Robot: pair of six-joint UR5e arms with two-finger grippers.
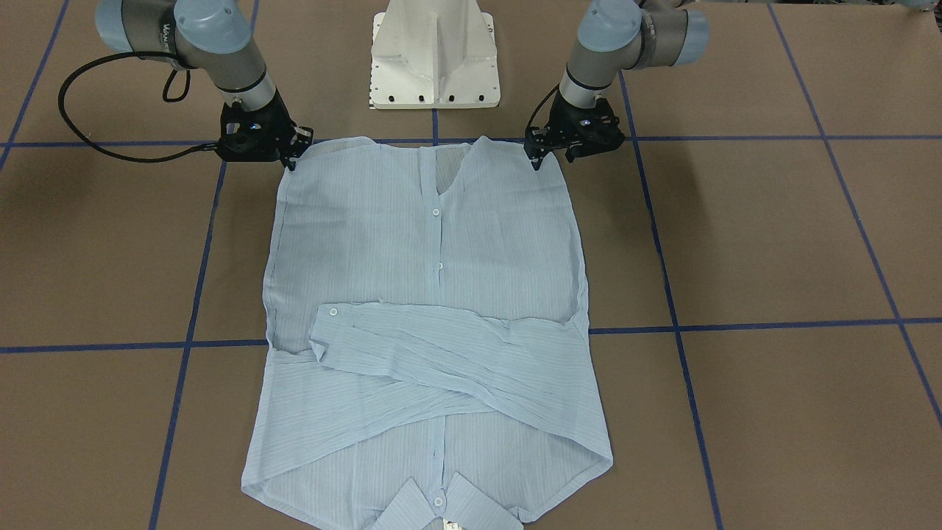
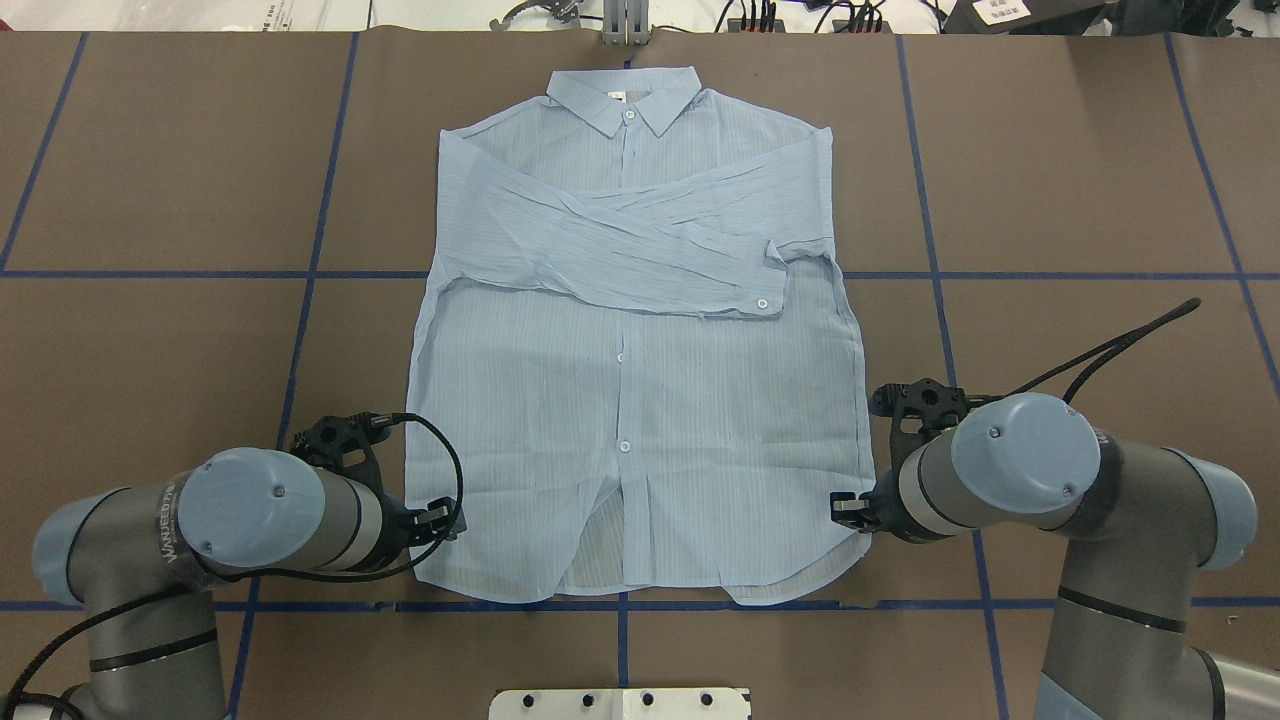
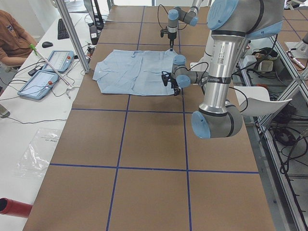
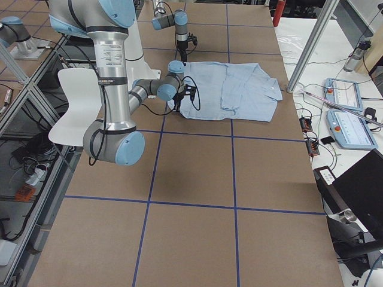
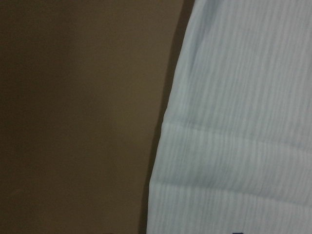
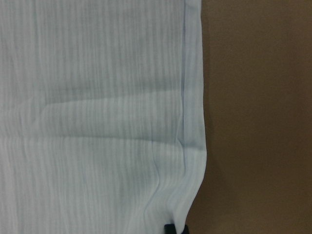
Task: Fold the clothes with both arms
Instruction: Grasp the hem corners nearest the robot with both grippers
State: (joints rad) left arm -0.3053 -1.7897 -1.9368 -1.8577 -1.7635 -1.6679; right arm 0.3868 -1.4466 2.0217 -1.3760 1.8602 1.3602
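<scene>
Left gripper sits at the near left hem corner of the shirt; its jaws are still open. The shirt lies flat on the table, sleeves crossed over the chest. Right gripper sits at the near right hem corner; its grip state cannot be told.

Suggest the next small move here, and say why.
Probably pinch both near hem corners and lift them toward the collar. The light blue, thin striped long-sleeved shirt lies flat with sleeves crossed, and the left jaws and right jaws sit at those corners; the left jaws are still open, the right jaws' grip is unclear.
</scene>
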